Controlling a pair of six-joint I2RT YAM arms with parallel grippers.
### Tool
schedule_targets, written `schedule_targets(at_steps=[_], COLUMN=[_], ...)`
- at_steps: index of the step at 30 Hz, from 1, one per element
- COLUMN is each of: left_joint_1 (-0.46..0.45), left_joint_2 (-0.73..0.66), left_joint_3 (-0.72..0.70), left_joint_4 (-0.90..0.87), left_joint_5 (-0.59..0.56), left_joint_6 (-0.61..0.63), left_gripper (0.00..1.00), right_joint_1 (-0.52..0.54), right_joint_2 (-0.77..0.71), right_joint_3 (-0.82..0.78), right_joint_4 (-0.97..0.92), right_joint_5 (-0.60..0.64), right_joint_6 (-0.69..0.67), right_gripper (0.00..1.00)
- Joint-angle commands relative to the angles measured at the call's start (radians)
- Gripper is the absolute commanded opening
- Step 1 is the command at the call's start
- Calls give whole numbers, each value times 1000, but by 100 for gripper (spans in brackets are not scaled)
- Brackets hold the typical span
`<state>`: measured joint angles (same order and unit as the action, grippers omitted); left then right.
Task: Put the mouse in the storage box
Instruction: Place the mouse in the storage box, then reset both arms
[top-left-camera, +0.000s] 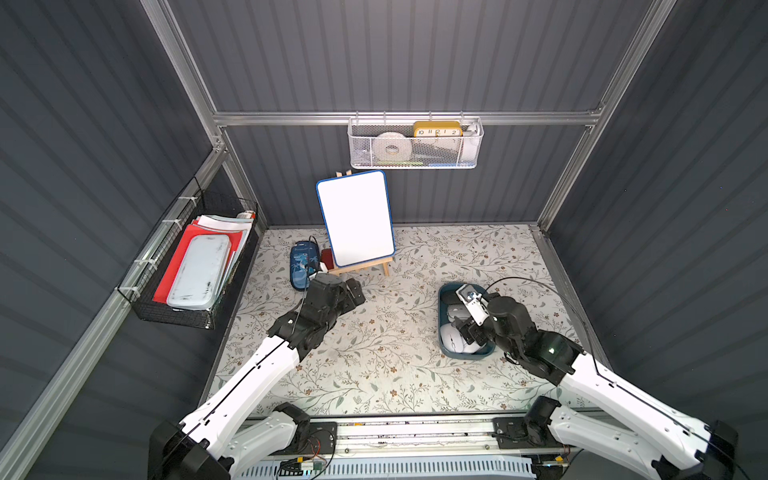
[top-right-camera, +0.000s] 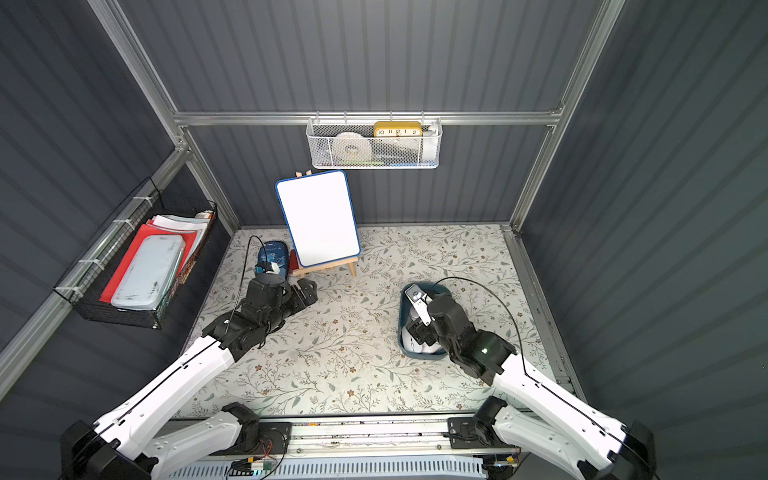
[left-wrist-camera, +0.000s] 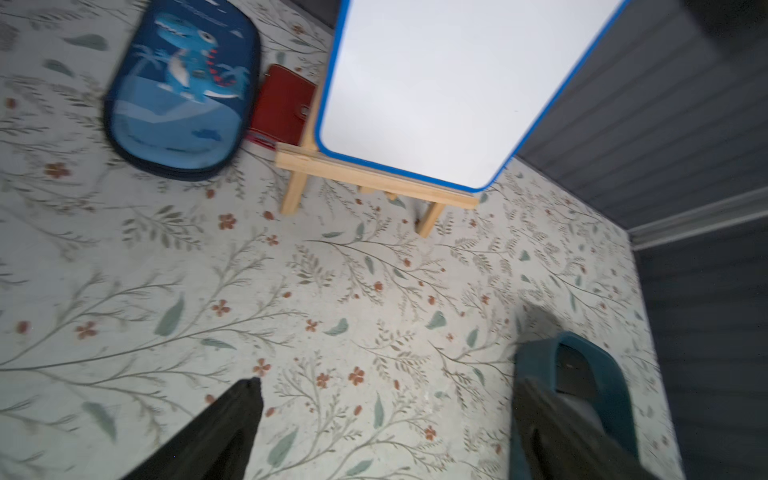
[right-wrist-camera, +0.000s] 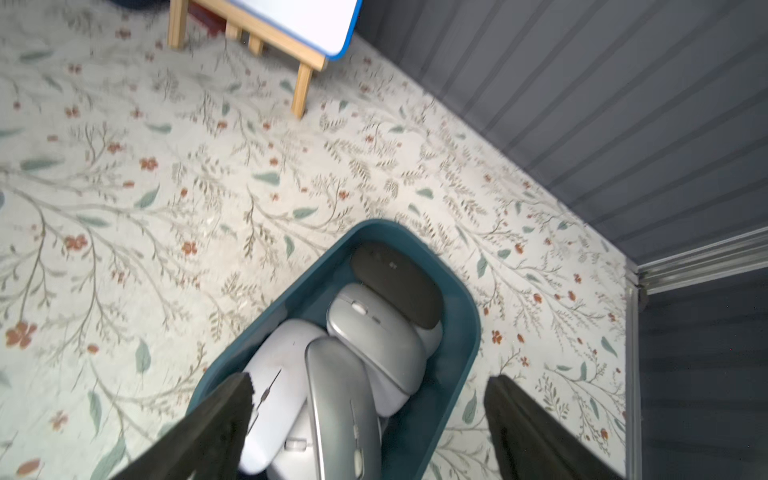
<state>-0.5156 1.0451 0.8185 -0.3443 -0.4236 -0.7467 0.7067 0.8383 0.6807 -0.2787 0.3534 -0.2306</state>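
Several mice (right-wrist-camera: 374, 332), the topmost grey mouse (right-wrist-camera: 345, 407) included, lie inside the storage box (right-wrist-camera: 465, 332) beneath my right claw (right-wrist-camera: 370, 379), wide and empty, so I judge a straight vertical lift best, fingers (right-wrist-camera: 216, 419) brushing neither mouse nor box.

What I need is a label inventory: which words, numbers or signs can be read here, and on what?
"10 11 12 1 2": face of the yellow clock in the white mesh basket.
Small print on the blue dinosaur pencil case: too blurred to read.
Small mark on the black mouse in the storage box: too small to read.
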Motion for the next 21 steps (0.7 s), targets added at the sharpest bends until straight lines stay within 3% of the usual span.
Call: schedule_targets(at_steps=[1, 4, 6, 8, 10, 13, 18, 21], left_joint_1=[12, 12, 14, 25, 72, 196, 319, 369], left_joint_2=[-19, -75, -121, -141, -134, -56, 201, 351], left_joint_3=[-71, -198, -354, -506, -577, -585, -517, -484], left_joint_4=[17, 169, 486, 828, 945, 995, 1200, 1382], left_joint_5=[-401, -625, -688, -659, -574, -397, -160, -30], left_joint_6=[-18, 64, 269, 503, 572, 561, 689, 755], left_gripper=[99, 99, 99, 99, 99, 100, 99, 100], right_joint_1=[-64, -171, -248, -319, -377, -411, -461, -482], right_joint_2=[-27, -38, -42, -39, -21, 57, 276, 356], right_joint_3=[-92, -152, -199, -252, -292, -358, -443, -437], right_joint_4=[287, 378, 413, 452, 467, 585, 933, 1049], right_joint_5=[119, 193, 217, 268, 281, 308, 354, 301], right_joint_6=[80, 167, 218, 303, 371, 381, 406, 414], right_gripper=[94, 95, 95, 95, 94, 93, 94, 94])
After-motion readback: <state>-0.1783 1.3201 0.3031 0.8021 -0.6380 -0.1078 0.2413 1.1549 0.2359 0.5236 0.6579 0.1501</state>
